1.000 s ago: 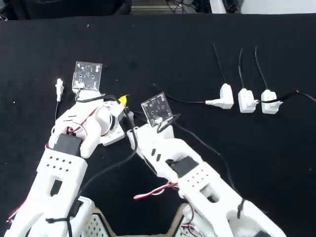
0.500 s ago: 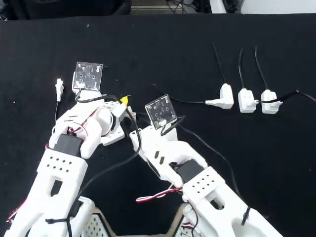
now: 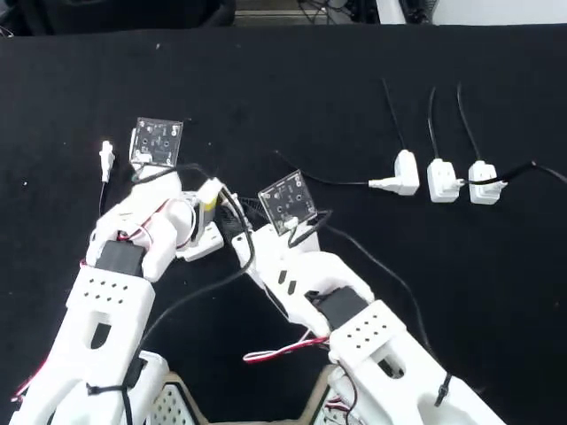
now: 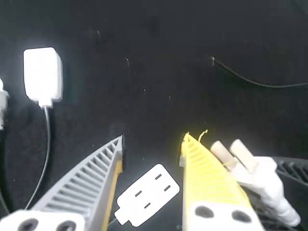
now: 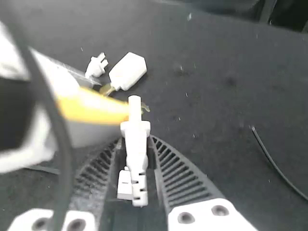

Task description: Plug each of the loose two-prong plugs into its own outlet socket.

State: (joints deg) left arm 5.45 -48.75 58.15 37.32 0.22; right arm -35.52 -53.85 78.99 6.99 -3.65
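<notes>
1. Since my right pincer [image 5: 137, 141] is clamped on the two-prong plug [image 5: 135, 159], its prongs pointing out past my fingertips, I judge the step in hand to be seating that plug in the outlet socket [image 4: 147, 195]. The socket lies flat on the counter [image 4: 159, 72] well below the tips of my left pincer [image 4: 152, 139].
2. My left pincer stands apart, with both fingers well above the socket, and neither seems to touch it. I should lower those fingers and close them on the socket's sides before any push. A light block like this will likely skate across the counter otherwise.
3. The plug hangs just outside my left pincer's yellow finger [image 4: 207, 187], close beside it, and its prongs aim past the socket, not at it. The slots face up toward my left wrist, so I need to tip the prongs down and come in from above.
4. The socket lies askew below my fingers. I should turn my right wrist until both prongs line up with one pair of slots, then check that before I descend.
5. The yellow finger sits between plug and socket, so I must clear it first. My right grip is on the plug's body only, so a crooked push could pivot it. Press slowly and straight.
</notes>
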